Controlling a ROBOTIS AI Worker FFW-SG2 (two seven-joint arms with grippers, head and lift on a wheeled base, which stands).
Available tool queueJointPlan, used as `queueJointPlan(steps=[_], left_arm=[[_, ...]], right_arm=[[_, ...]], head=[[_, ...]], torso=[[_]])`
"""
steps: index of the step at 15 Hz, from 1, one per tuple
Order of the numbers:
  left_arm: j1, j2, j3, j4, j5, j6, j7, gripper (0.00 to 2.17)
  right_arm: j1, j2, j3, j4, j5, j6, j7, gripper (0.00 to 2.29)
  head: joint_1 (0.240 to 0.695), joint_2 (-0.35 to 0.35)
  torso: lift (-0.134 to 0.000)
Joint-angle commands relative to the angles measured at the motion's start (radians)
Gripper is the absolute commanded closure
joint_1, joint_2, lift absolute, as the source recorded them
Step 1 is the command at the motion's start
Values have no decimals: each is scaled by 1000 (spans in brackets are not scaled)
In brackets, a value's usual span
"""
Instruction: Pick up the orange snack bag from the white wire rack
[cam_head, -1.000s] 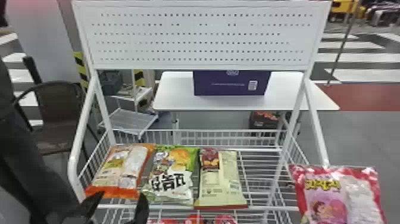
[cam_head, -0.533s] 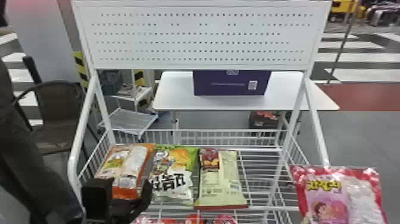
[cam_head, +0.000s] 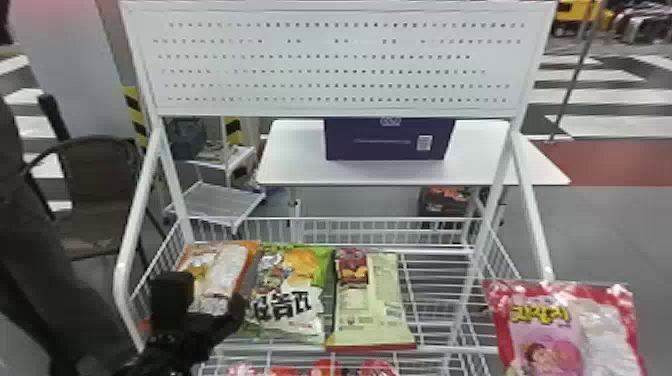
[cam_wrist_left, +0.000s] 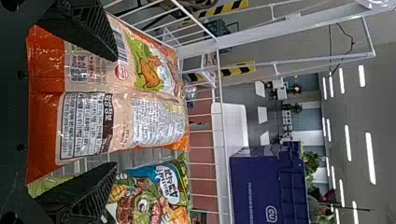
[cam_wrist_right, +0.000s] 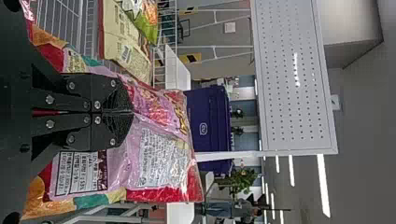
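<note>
My left gripper (cam_head: 197, 300) stands open in the head view, its two fingers at either side of the orange snack bag (cam_head: 222, 277). That bag lies leaning at the left end of the white wire rack (cam_head: 430, 348). In the left wrist view the orange bag (cam_wrist_left: 126, 112) fills the span between the fingers of my left gripper (cam_wrist_left: 114, 112), which overlap its side edges without closing on it. My right gripper (cam_wrist_right: 130, 112) is shut on a pink and red snack bag (cam_wrist_right: 163, 158); the head view has this pink bag (cam_head: 565, 325) at the rack's right front.
Right beside the orange bag lies a green and white bag (cam_head: 290, 300), then a pale yellow one (cam_head: 372, 305). Red packages (cam_head: 320, 369) sit on a lower shelf. White side posts (cam_head: 137, 240) and a perforated panel (cam_head: 340, 65) frame the rack.
My left gripper has come down and forward from the bottom edge to the orange bag, its fingers now around the bag's lower part. The right side's pink bag has barely moved.
</note>
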Motion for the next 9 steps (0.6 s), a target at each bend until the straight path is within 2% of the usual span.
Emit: queueJointPlan(steps=[1,2,3,4,5,9], left_arm=[[-25,-2,-2,32,0,6,-3,174],[-25,-2,0,33,1,6,-3,404],[-24,-2,2,32,1,6,-1,856],[-19,-2,3,32,9,3,9,1457],[-16,-2,2,30,18,6,17,1835],[44,-2,9,-48,17,6,23,1892]], right_arm=[[3,0,-2,2,0,0,0,2142],[3,-2,-2,0,0,0,0,2142],[3,-3,-3,2,0,0,0,2142],[3,-3,-6,2,0,0,0,2142],[2,-5,-6,2,0,0,0,2142],[-9,-5,-6,12,-2,0,-1,2142]], head=[[499,0],[499,0],[499,0],[499,0],[499,0],[499,0]], torso=[[0],[0],[0],[0],[0],[0]])
